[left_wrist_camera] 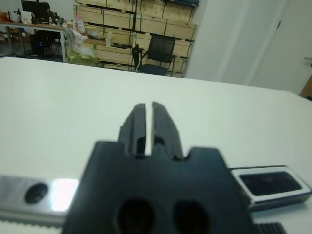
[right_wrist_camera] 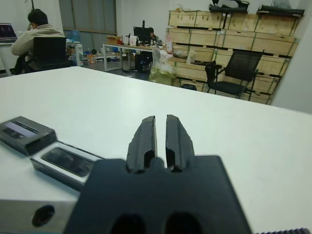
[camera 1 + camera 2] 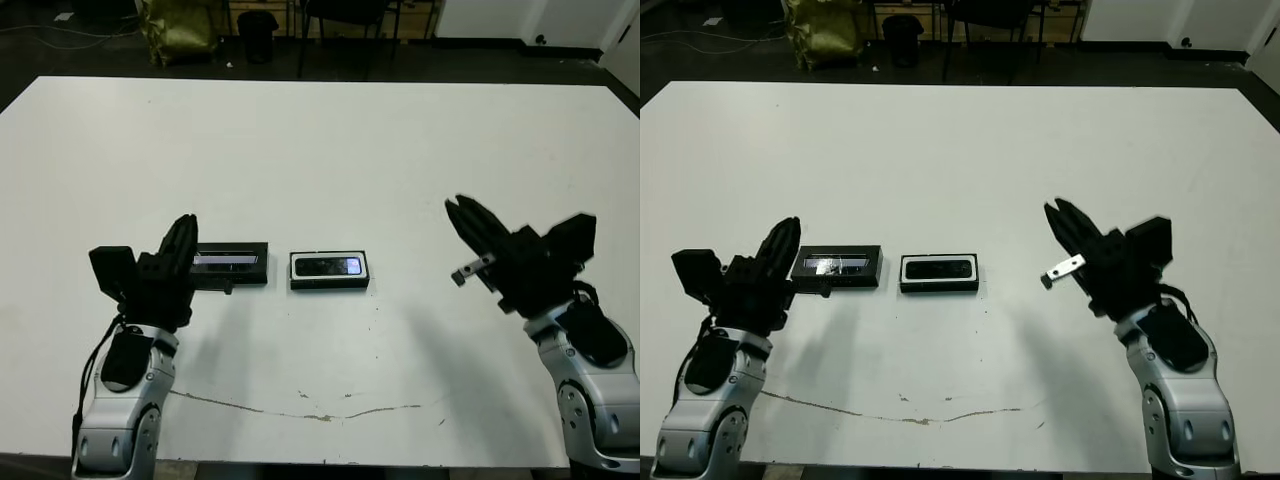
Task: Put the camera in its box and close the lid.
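Checking status: the camera already lies in the box at frame centre; the lid sits just left of it. I hold the left gripper closed and empty beside the lid, the right gripper likewise closed, well apart. I should open wide, grasp the lid's long edges and lower it squarely. The table offers ample room.

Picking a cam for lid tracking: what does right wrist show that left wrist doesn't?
Only the right wrist view shows the whole lid beside the box, plus a seated person beyond the table. Only the left wrist view shows the left gripper's fingers, nearly together. Both share the box with the camera lying in it, the white table, and a black chair by stacked crates.
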Robot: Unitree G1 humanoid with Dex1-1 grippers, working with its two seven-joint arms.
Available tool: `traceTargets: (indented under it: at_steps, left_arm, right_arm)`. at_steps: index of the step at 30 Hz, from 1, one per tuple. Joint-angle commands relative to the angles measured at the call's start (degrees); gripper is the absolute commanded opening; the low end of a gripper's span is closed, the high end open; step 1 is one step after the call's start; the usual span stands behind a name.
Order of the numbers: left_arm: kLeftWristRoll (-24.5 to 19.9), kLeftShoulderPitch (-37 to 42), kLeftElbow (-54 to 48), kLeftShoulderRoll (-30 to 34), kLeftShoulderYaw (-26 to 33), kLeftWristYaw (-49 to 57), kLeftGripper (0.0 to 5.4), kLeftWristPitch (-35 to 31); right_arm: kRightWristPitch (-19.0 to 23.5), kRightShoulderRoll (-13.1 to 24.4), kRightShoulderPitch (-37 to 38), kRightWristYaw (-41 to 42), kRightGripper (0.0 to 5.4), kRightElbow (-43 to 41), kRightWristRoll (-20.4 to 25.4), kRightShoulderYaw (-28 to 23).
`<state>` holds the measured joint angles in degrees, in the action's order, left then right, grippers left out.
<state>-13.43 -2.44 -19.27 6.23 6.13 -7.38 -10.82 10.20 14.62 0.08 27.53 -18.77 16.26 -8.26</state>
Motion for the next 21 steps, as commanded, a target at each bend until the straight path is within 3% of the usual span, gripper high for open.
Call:
traceTargets:
  at_steps: [1,7,13,21]
  left_arm:
    - [1.1,2.9,0.1,6.4,2.2,-3.0,0.00,-2.3]
    - [1.2,12.4,9.1,20.8,4.5,-15.4,0.00,-1.4]
    - [0.2,26.4,24.1,34.4,0.1,-36.1,0.00,-5.2]
    - [1.8,38.4,43.4,34.3,-5.6,-50.1,0.00,2.3]
  right_arm:
    - [-2.8,0.7,1.4,1.3,0.02,3.1,1.3,-1.1]
    - [-4.6,1.4,2.2,1.7,0.02,4.5,1.8,-1.3]
    - [-4.1,1.5,2.5,0.8,0.02,3.8,1.8,-0.6]
    - [-3.3,1.9,2.6,0.0,0.02,3.1,2.1,-0.6]
